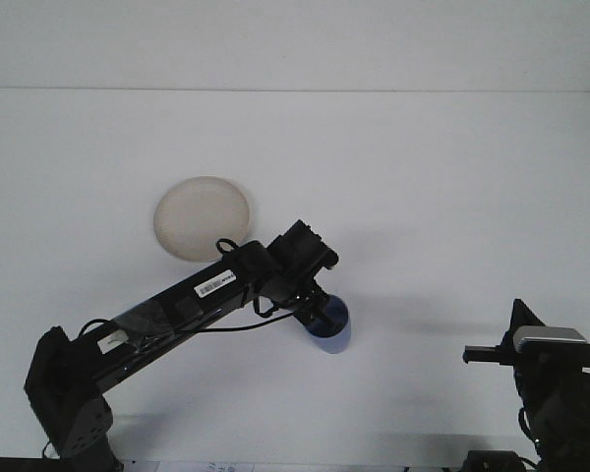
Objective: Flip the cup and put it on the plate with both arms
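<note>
This is looking like a robotics lab or test cell rather than a home or shop. A plain, matte white worktop (452, 177) is filling nearly the whole view, meeting an equally bare white back wall (295, 39) along a straight seam. Two black, jointed robot arms with exposed cables and a white label sticker are reaching in from the near edge: the left arm (177, 305) and the right arm (556, 393).
</note>
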`<state>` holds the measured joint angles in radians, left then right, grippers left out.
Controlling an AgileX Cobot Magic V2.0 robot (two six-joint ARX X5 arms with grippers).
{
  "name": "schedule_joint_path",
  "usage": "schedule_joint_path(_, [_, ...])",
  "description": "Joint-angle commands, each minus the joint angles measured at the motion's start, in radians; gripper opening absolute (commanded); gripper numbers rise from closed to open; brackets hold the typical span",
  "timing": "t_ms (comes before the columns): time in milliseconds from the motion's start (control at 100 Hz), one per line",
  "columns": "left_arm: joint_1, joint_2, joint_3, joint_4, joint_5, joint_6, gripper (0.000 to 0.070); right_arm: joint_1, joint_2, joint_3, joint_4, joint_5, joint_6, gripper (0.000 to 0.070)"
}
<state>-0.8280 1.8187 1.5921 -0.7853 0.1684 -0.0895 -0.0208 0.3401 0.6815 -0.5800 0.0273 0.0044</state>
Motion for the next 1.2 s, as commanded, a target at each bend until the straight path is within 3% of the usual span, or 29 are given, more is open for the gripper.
schedule_joint_path(0, [0.014, 0.014, 0.067, -0.020, -0.038, 0.035, 0.0009, 0.000, 0.002, 0.004, 0.007, 0.000, 0.007, 0.0000])
schedule_joint_path(230, [0.192, 0.013, 0.269, -0.157, -0.148, 0.075, 0.0011, 0.000, 0.002, 0.004, 0.007, 0.000, 0.007, 0.0000])
schedule_joint_path(440, [0.410, 0.017, 0.312, -0.144, -0.229, 0.075, 0.0010, 0.000, 0.002, 0.004, 0.008, 0.000, 0.007, 0.0000])
schedule_joint_path(720, [0.584, 0.084, 0.312, -0.127, -0.233, 0.076, 0.0011, 0.000, 0.002, 0.004, 0.008, 0.000, 0.007, 0.0000])
schedule_joint_path(1119, [0.639, 0.213, 0.312, -0.128, -0.232, 0.074, 0.0019, 0.000, 0.002, 0.004, 0.008, 0.000, 0.007, 0.0000])
schedule_joint_path(1189, [0.640, 0.224, 0.312, -0.132, -0.232, 0.073, 0.0077, 0.000, 0.002, 0.004, 0.008, 0.000, 0.007, 0.0000])
